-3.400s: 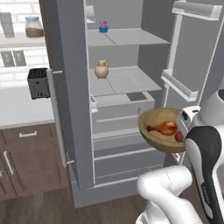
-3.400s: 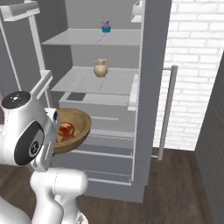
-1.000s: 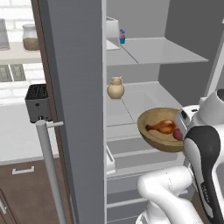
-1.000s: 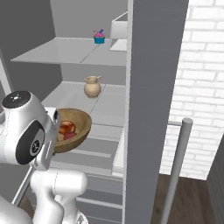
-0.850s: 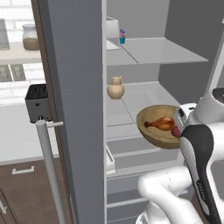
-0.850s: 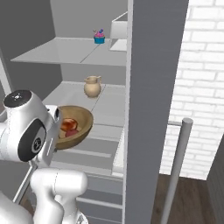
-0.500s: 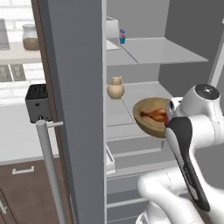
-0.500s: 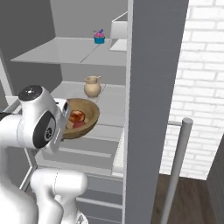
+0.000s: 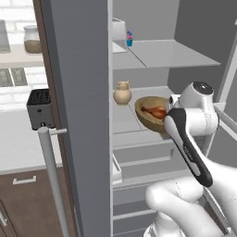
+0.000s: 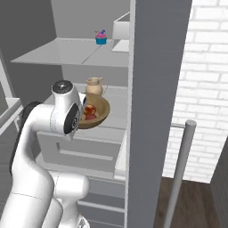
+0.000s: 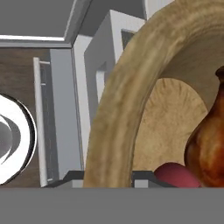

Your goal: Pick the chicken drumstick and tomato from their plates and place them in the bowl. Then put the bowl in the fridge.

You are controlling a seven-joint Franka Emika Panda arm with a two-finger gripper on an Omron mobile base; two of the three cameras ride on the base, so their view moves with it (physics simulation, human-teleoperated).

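Note:
The wooden bowl (image 9: 147,118) hangs tilted just above the fridge's middle shelf (image 10: 113,100), with its open side turned toward the left base camera. My gripper (image 11: 109,177) is shut on the bowl's rim (image 11: 113,122), one finger on each side of it. The glossy brown chicken drumstick (image 9: 155,111) lies inside the bowl (image 10: 100,116), and up close the drumstick (image 11: 206,148) rests against the red tomato (image 11: 176,175). My white forearm (image 9: 192,139) covers the bowl's near side. The plates are out of view.
The open fridge door (image 9: 78,115) with its silver bar handle (image 9: 52,180) stands close on the left. A small tan jug (image 9: 122,92) sits on the same shelf just behind the bowl. A cupcake in a blue wrapper (image 10: 101,38) and a white carton (image 10: 120,30) stand on the upper shelf.
The arm has lifted the bowl and carried it forward into the fridge, up to the middle shelf beside the jug. Before that, the base drove closer to the fridge.

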